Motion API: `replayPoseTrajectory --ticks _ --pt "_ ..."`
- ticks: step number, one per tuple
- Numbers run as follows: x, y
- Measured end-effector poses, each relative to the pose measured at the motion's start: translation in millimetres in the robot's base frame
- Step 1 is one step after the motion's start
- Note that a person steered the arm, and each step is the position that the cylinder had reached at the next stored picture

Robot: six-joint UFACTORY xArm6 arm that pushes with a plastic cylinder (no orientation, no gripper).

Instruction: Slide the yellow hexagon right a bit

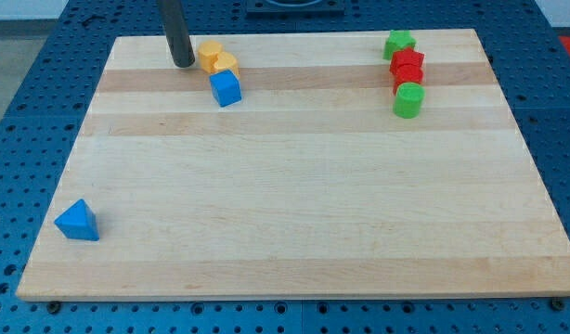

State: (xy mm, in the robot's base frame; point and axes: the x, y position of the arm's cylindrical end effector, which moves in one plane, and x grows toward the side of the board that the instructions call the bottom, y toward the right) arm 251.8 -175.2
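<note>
The yellow hexagon [209, 53] sits near the top left of the wooden board [294, 232], touching a second yellow-orange block [226, 65] at its lower right. A blue cube [226, 88] lies just below that pair. My tip [183, 65] stands on the board just left of the yellow hexagon, a small gap apart from it. The dark rod rises from the tip out of the view's top.
At the top right stand a green block [398, 44], two red blocks [408, 63] [408, 77] and a green cylinder [408, 99] in a column. A blue triangular block [78, 221] lies at the bottom left. Blue perforated table surrounds the board.
</note>
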Motion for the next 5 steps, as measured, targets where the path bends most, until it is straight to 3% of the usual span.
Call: replayPoseTrajectory --ticks 5 --pt "-20 32"
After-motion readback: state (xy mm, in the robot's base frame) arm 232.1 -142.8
